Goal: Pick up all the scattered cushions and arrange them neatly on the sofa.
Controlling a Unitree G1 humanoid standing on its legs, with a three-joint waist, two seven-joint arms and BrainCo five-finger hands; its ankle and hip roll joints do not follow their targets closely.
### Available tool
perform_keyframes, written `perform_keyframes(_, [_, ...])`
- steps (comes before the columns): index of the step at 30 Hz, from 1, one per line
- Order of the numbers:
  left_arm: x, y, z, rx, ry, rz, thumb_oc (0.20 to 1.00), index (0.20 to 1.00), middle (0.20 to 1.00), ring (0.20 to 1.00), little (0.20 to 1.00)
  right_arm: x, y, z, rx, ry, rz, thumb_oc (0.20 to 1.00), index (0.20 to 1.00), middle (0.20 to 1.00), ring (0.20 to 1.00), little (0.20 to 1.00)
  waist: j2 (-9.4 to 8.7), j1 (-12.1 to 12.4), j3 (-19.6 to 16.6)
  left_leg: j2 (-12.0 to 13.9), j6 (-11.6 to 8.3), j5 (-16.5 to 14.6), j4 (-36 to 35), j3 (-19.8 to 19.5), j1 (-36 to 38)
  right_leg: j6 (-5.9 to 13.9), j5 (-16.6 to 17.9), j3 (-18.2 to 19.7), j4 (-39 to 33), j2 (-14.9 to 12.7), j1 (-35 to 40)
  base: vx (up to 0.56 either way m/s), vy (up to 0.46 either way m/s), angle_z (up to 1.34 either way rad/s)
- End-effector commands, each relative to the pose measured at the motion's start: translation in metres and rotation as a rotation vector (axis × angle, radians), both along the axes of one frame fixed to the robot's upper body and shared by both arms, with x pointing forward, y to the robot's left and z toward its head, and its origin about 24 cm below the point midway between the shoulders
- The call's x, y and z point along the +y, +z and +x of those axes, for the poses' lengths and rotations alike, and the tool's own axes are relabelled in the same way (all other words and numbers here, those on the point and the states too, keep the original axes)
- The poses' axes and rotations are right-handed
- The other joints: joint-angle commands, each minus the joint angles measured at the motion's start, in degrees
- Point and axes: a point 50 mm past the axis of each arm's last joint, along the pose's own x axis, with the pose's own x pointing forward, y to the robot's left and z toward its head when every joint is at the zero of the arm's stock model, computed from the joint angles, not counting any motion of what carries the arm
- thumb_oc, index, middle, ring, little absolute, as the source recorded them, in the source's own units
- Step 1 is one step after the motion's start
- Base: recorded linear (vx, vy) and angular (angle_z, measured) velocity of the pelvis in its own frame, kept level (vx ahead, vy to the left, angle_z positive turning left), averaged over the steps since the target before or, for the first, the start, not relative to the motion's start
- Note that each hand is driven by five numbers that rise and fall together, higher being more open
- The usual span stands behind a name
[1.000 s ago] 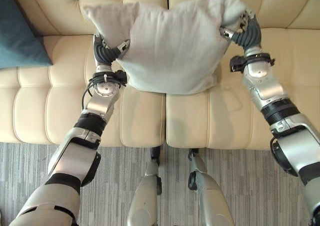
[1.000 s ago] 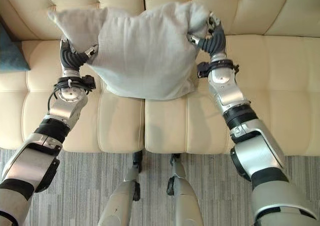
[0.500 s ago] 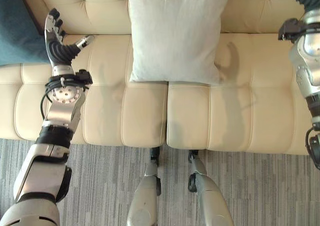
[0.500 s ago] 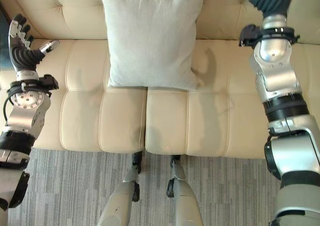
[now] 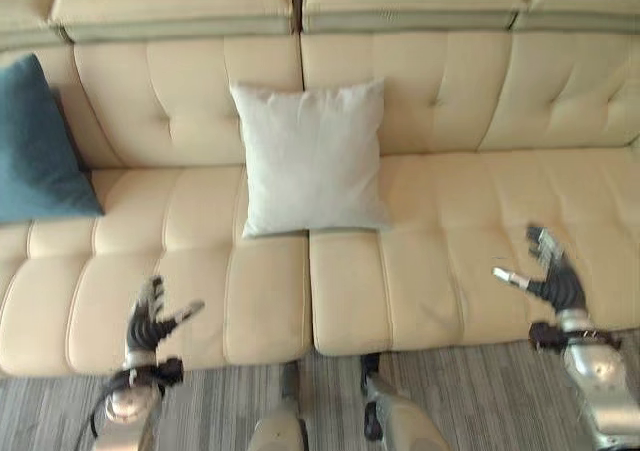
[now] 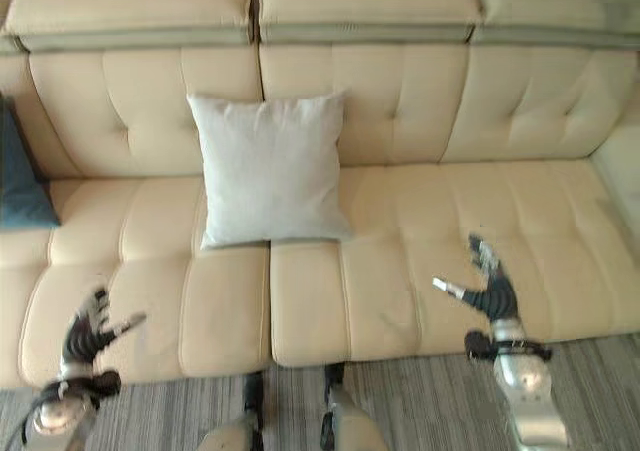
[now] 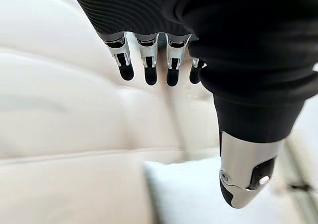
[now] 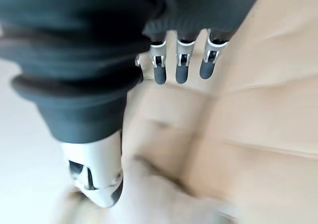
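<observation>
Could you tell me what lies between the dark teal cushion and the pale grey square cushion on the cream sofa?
Only bare cream sofa separates the dark teal cushion from the pale grey square cushion, as the left eye view shows.

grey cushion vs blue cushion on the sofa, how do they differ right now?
Colour: the grey cushion is pale grey, the blue cushion dark teal. Place: the grey cushion sits near the middle of the sofa, above the seam between two seat pads; the blue cushion is at the left end. Visibility: the grey cushion shows whole, the blue cushion is cut by the frame edge. Both lean upright against the backrest, and neither is held.
</observation>
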Motion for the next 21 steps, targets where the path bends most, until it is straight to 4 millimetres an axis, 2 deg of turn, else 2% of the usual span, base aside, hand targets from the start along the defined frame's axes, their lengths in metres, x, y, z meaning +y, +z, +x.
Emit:
perform_keyframes(1, [0.000, 0.004, 0.010, 0.013, -0.085, 0.036, 1.000, 1.000, 1.000, 1.000, 1.000, -0.003, 0.006, 0.018, 0.010, 0.040, -0.072, 1.000, 1.000, 1.000, 1.000, 1.000, 1.22, -0.2, -1.3, -0.5, -0.62, -3.7, -0.4, 0.4, 1.1, 7.54, -11.9, -3.5, 0.2, -2.5, 10.0, -0.06, 0.151, -0.27])
perform_keyframes(2, [-0.001, -0.004, -0.002, 0.071, -0.099, 0.028, 1.000, 1.000, 1.000, 1.000, 1.000, -0.006, -0.016, 0.002, 0.127, 0.021, -0.080, 1.000, 1.000, 1.000, 1.000, 1.000, 1.15, -0.4, -2.1, -0.7, -0.30, -4.3, -0.4, 0.8, 2.5, 7.63, -11.8, -3.3, 0.2, -2.7, 11.1, -0.08, 0.161, -0.35])
perform_keyframes(3, [-0.004, -0.008, -0.003, 0.086, -0.105, 0.019, 1.000, 1.000, 1.000, 1.000, 1.000, -0.005, -0.027, -0.003, 0.172, 0.011, -0.059, 1.000, 1.000, 1.000, 1.000, 1.000, 1.06, -0.6, -2.3, -1.0, -0.06, -4.5, -0.4, 0.8, 3.2, 7.75, -11.6, -3.0, 0.2, -2.9, 11.4, -0.14, 0.186, -0.34])
perform_keyframes(4, [-0.004, -0.010, -0.006, 0.112, -0.118, 0.026, 1.000, 1.000, 1.000, 1.000, 1.000, -0.005, -0.045, -0.017, 0.262, -0.020, -0.042, 1.000, 1.000, 1.000, 1.000, 1.000, 0.78, -0.9, -2.6, -1.4, 0.40, -4.9, -0.4, 0.9, 3.8, 7.89, -10.9, -2.6, 0.2, -3.2, 11.4, -0.19, 0.159, -0.27])
perform_keyframes(5, [-0.004, -0.008, -0.003, 0.102, -0.121, 0.028, 1.000, 1.000, 1.000, 1.000, 1.000, -0.004, -0.049, -0.018, 0.272, -0.034, -0.026, 1.000, 1.000, 1.000, 1.000, 1.000, 0.71, -0.9, -2.2, -1.6, 0.68, -4.8, -0.4, 0.9, 3.8, 8.06, -10.5, -2.4, 0.5, -3.4, 11.1, -0.35, 0.143, -0.15])
perform_keyframes(6, [-0.003, -0.002, 0.006, 0.071, -0.122, 0.049, 1.000, 1.000, 1.000, 1.000, 1.000, 0.001, -0.050, -0.011, 0.250, -0.047, 0.001, 1.000, 1.000, 1.000, 1.000, 1.000, 0.77, -0.9, -0.6, -1.6, 1.18, -4.3, -0.4, 1.1, 3.2, 8.36, -10.2, -2.1, 3.9, -3.7, 8.9, -0.46, 0.075, -0.30])
perform_keyframes(7, [-0.001, 0.002, 0.013, 0.046, -0.114, 0.060, 1.000, 1.000, 1.000, 1.000, 1.000, 0.008, -0.052, -0.007, 0.242, -0.047, 0.029, 1.000, 1.000, 1.000, 1.000, 1.000, 1.11, -0.6, 0.8, -0.8, 1.43, -3.3, -0.4, 1.5, 2.5, 8.54, -11.4, -2.1, 8.5, -3.3, 6.7, -0.62, 0.044, -0.63])
perform_keyframes(8, [0.000, 0.008, 0.021, 0.013, -0.109, 0.069, 1.000, 1.000, 1.000, 1.000, 1.000, 0.016, -0.055, -0.004, 0.233, -0.047, 0.063, 1.000, 1.000, 1.000, 1.000, 1.000, 1.73, 0.0, 2.0, 0.1, 1.63, -1.9, -0.4, 1.8, 1.5, 8.04, -15.3, -2.4, 16.4, -2.9, 5.7, -0.60, -0.008, -0.70])
perform_keyframes(9, [0.000, 0.011, 0.026, -0.006, -0.109, 0.074, 1.000, 1.000, 1.000, 1.000, 1.000, 0.018, -0.060, -0.007, 0.245, -0.058, 0.079, 1.000, 1.000, 1.000, 1.000, 1.000, 2.05, 0.6, 1.4, 0.4, 1.75, -0.6, -0.4, 1.4, -0.3, 7.14, -18.0, -1.4, 23.6, -2.0, 6.8, -0.52, -0.051, -0.45])
perform_keyframes(10, [0.000, 0.012, 0.027, -0.015, -0.101, 0.072, 1.000, 1.000, 1.000, 1.000, 1.000, 0.018, -0.060, -0.007, 0.238, -0.070, 0.086, 1.000, 1.000, 1.000, 1.000, 1.000, 2.04, 1.0, 1.2, 0.4, 1.69, 0.2, -0.4, 1.3, -1.1, 7.42, -17.9, -0.4, 28.3, -1.6, 7.3, -0.43, -0.161, 0.07])
perform_keyframes(12, [-0.008, 0.010, 0.032, -0.031, -0.101, 0.045, 1.000, 1.000, 1.000, 1.000, 1.000, 0.020, -0.062, -0.005, 0.233, -0.091, 0.113, 1.000, 1.000, 1.000, 1.000, 1.000, 0.72, 3.0, 0.5, 0.0, 0.43, 3.3, -0.4, 0.5, -5.5, 4.55, -23.1, -0.2, 18.1, 0.6, 13.8, -0.35, -0.264, 0.12])
perform_keyframes(13, [-0.013, 0.007, 0.035, -0.027, -0.113, 0.041, 1.000, 1.000, 1.000, 1.000, 1.000, 0.018, -0.060, -0.004, 0.219, -0.103, 0.110, 1.000, 1.000, 1.000, 1.000, 1.000, 0.58, 3.2, 0.3, 0.6, -1.13, 5.7, -0.4, 0.9, -8.0, 3.06, -23.7, 0.4, 12.3, 2.4, 15.3, -0.34, -0.272, 0.13])
perform_keyframes(14, [-0.017, 0.007, 0.037, -0.027, -0.126, 0.036, 1.000, 1.000, 1.000, 1.000, 1.000, 0.017, -0.059, -0.005, 0.216, -0.105, 0.107, 1.000, 1.000, 1.000, 1.000, 1.000, 0.88, 2.8, 0.2, 0.9, -1.84, 6.1, -0.4, 1.0, -9.2, 2.58, -23.0, 0.3, 9.5, 3.1, 15.6, -0.46, -0.262, 0.39])
perform_keyframes(15, [-0.020, 0.010, 0.042, -0.041, -0.144, 0.044, 1.000, 1.000, 1.000, 1.000, 1.000, 0.012, -0.056, -0.002, 0.209, -0.116, 0.095, 1.000, 1.000, 1.000, 1.000, 1.000, 1.47, 2.5, 1.5, 1.3, -3.44, 7.1, -0.1, 0.8, -10.5, 2.32, -21.8, -0.6, 8.1, 3.5, 15.1, -0.39, -0.139, 0.43])
perform_keyframes(18, [-0.023, 0.012, 0.046, -0.050, -0.177, 0.053, 1.000, 1.000, 1.000, 1.000, 1.000, 0.007, -0.053, -0.002, 0.202, -0.116, 0.085, 1.000, 1.000, 1.000, 1.000, 1.000, 0.55, 1.2, 2.1, 0.3, -1.95, 2.7, 5.0, -0.8, -9.3, 2.80, -18.9, -2.2, 6.8, 1.9, 13.6, -0.34, -0.052, 0.58])
perform_keyframes(19, [-0.023, 0.014, 0.046, -0.056, -0.188, 0.060, 1.000, 1.000, 1.000, 1.000, 1.000, 0.007, -0.051, -0.001, 0.195, -0.112, 0.086, 1.000, 1.000, 1.000, 1.000, 1.000, -0.41, 0.9, 2.5, -0.5, -1.37, -1.3, 9.2, -2.4, -8.4, 3.04, -17.6, -2.2, 6.8, 0.5, 12.7, -0.27, -0.010, 0.19])
perform_keyframes(21, [-0.024, 0.014, 0.045, -0.064, -0.183, 0.048, 1.000, 1.000, 1.000, 1.000, 1.000, 0.008, -0.049, -0.001, 0.188, -0.097, 0.089, 1.000, 1.000, 1.000, 1.000, 1.000, -0.87, 0.4, 2.7, -1.0, -1.18, -5.4, 12.4, -4.9, -6.5, 3.29, -16.6, -2.1, 6.3, -0.4, 11.8, -0.19, 0.031, 0.04])
